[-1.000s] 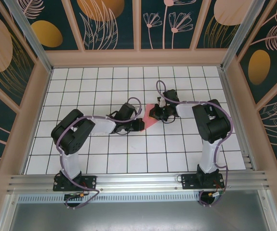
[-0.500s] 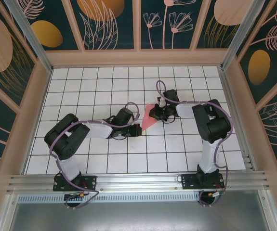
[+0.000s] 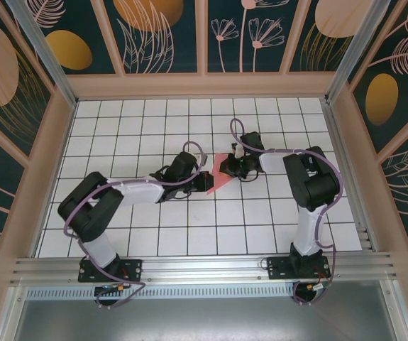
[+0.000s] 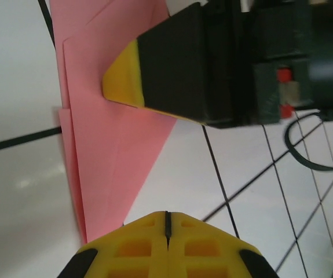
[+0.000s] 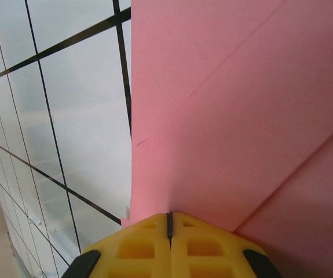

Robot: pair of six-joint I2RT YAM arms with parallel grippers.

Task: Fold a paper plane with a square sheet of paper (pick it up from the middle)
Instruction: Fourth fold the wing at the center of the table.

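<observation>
The square sheet of paper point(image 3: 217, 182), pink, lies folded into a layered, pointed shape on the white grid table. In the left wrist view the paper point(image 4: 108, 150) shows stacked folded edges along its left side. My left gripper point(image 3: 205, 184) is shut at the paper's left, lower end, and its yellow tips point(image 4: 166, 215) meet with nothing between them. My right gripper point(image 3: 226, 168) is shut at the paper's far right end. Its tips point(image 5: 169, 215) rest down on the pink surface point(image 5: 224, 116), creased diagonally. That same right fingertip point(image 4: 123, 81) presses the paper in the left wrist view.
The white grid table point(image 3: 154, 121) is walled by wooden frames with patterned panels on three sides. An aluminium rail point(image 3: 204, 270) with both arm bases runs along the near edge. A dark cable point(image 4: 305, 156) loops beside the right gripper.
My left arm has stretched out, its elbow swinging left and lower, and its gripper has risen a little. The right arm and paper have stayed put.
</observation>
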